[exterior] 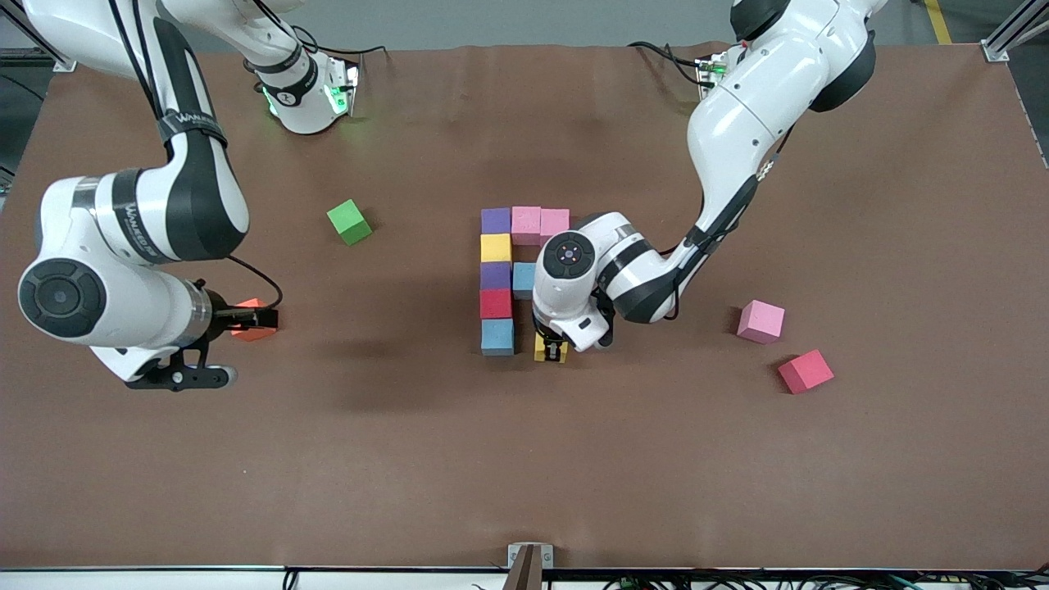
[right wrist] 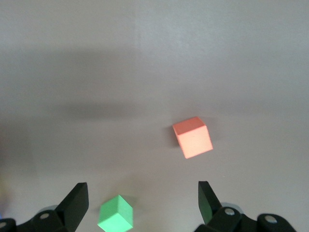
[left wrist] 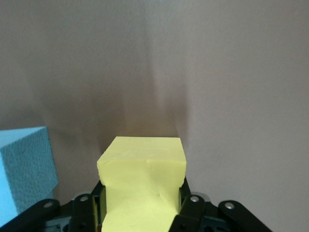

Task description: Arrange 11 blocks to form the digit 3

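Note:
My left gripper [exterior: 551, 351] is shut on a yellow block [exterior: 544, 347] [left wrist: 142, 159], low at the table beside the light blue block [exterior: 497, 336] [left wrist: 24, 169] that ends the column, a small gap between them. That column runs purple [exterior: 496, 220], yellow [exterior: 496, 247], purple [exterior: 495, 275], red [exterior: 495, 303], light blue. Two pink blocks [exterior: 539, 223] extend the top row and a light blue block [exterior: 523, 279] sits beside the lower purple. A loose pink block [exterior: 760, 321] and a red block [exterior: 806, 370] lie toward the left arm's end. My right gripper [exterior: 180, 377] [right wrist: 141, 186] hangs open and holds nothing.
A green cube [exterior: 349, 221] [right wrist: 116, 213] and an orange cube [exterior: 250, 321] [right wrist: 193, 137] lie toward the right arm's end, the orange one partly hidden under the right wrist. The left arm's wrist covers the table beside the figure.

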`<state>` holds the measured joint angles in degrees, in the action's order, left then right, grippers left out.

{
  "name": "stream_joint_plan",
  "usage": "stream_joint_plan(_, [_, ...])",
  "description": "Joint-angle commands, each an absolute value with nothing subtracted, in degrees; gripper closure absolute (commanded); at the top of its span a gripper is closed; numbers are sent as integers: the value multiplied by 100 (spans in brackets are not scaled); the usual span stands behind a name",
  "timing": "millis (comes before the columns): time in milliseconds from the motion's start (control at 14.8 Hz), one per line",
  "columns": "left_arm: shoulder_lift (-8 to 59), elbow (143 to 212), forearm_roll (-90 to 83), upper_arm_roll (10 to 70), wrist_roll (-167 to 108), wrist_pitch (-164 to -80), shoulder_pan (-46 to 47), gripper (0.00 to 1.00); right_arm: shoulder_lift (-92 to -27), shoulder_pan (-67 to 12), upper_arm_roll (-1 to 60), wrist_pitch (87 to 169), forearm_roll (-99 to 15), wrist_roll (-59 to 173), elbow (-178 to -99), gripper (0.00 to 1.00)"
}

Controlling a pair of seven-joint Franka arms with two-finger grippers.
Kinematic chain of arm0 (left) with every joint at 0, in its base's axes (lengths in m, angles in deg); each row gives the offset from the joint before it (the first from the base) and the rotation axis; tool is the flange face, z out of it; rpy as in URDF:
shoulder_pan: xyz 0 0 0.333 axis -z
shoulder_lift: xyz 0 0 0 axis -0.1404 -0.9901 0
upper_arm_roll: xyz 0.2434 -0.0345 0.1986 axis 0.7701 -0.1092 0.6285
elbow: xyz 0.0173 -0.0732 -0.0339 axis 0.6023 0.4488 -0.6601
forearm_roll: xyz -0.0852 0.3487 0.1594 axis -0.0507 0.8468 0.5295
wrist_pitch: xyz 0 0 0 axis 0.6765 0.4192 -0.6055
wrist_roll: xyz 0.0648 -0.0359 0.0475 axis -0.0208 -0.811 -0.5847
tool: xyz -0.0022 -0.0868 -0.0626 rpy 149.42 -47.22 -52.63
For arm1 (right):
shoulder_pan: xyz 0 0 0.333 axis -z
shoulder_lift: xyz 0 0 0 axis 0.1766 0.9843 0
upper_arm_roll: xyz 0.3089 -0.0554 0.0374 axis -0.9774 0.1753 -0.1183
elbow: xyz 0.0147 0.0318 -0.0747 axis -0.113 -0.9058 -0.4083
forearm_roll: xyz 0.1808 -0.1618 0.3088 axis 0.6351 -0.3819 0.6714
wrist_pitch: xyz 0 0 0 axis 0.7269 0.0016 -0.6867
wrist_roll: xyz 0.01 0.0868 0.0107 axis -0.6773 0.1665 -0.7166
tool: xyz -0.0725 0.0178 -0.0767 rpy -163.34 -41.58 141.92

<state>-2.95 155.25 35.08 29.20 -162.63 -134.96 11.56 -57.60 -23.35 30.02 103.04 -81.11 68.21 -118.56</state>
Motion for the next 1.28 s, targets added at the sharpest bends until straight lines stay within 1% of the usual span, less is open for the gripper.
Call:
stream_joint_plan(0, [-554, 15389, 3358, 2968, -16352, -13688, 1346, 54, -6158, -1959, 2912, 10419, -8190, 6282, -12357, 0])
stream_joint_plan(473, [-651, 15345, 3349, 2968, -16677, -14135, 1399, 54, -6527, -1562, 2912, 10419, -8278, 6017, -12595, 0])
stream_joint_plan(743, [-703, 15353, 3349, 2968, -16712, -14154, 1426, 54, -6641, -1448, 2912, 10419, -8278, 5771, -12586, 0])
stream_joint_plan(946, [-712, 15345, 3349, 2968, -16721, -14154, 1426, 53, -6852, -1395, 2912, 10174, -8278, 5727, -12542, 0])
stream_joint_plan(1216, [-721, 15284, 3279, 2968, -16721, -14162, 1443, 53, -7143, -982, 2912, 9778, -8269, 5052, -12455, 0])
